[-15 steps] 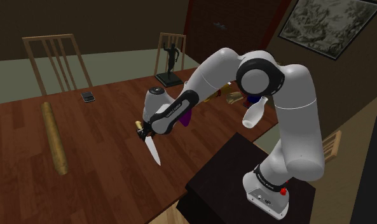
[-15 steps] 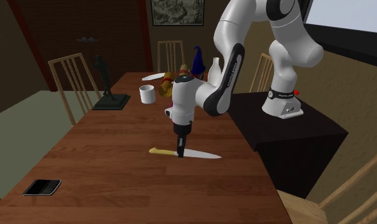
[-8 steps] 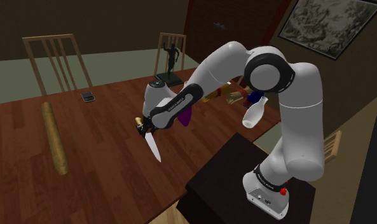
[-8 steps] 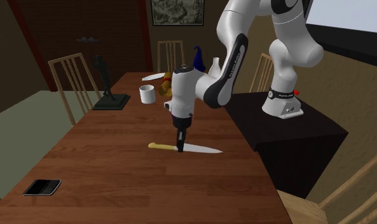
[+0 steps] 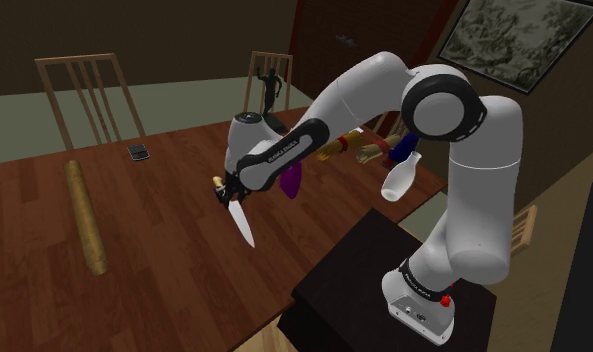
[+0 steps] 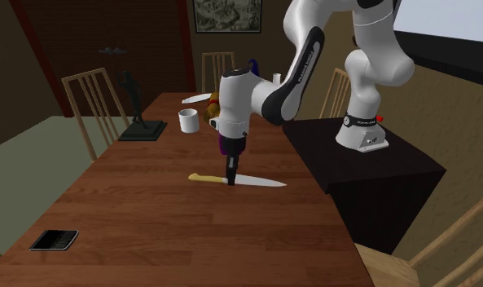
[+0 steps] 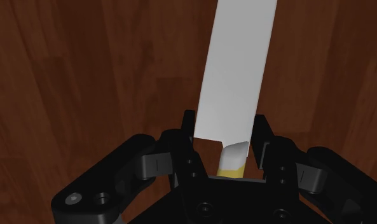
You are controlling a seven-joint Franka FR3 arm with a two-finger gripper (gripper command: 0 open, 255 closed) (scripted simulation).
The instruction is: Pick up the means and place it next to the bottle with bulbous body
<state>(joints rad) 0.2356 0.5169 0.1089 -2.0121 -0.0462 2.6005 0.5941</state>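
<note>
Gripper (image 5: 230, 198) clamped on the knife (image 5: 242, 222): in the wrist view both fingers (image 7: 188, 137) press the edges where the blade meets the handle. Knife is well apart from the white bottle (image 5: 396, 183), out over the table (image 5: 164, 220) with a purple object (image 5: 292, 180) standing between the two; whether it is clear of the wood I cannot tell. Bottle sits near the table edge closest to the stand. Risks, as judged: the grip is narrow and sits at one end of the blade, so the long free length could swing or pivot between the pads on a fast move toward the bottle. The blade tip leads away from the hand and could catch the purple object or the bottle itself on the approach. The bottle has a narrow neck above a round belly, so a knock would likely tip or roll it off that edge. Materials: blade flat, plain pale grey-white, straight-sided, smooth. Handle short, rounded, pale yellow. Bottle plain white, smooth, bulbous below a slim neck. Table dark red-brown wood planks, visible grain.
</note>
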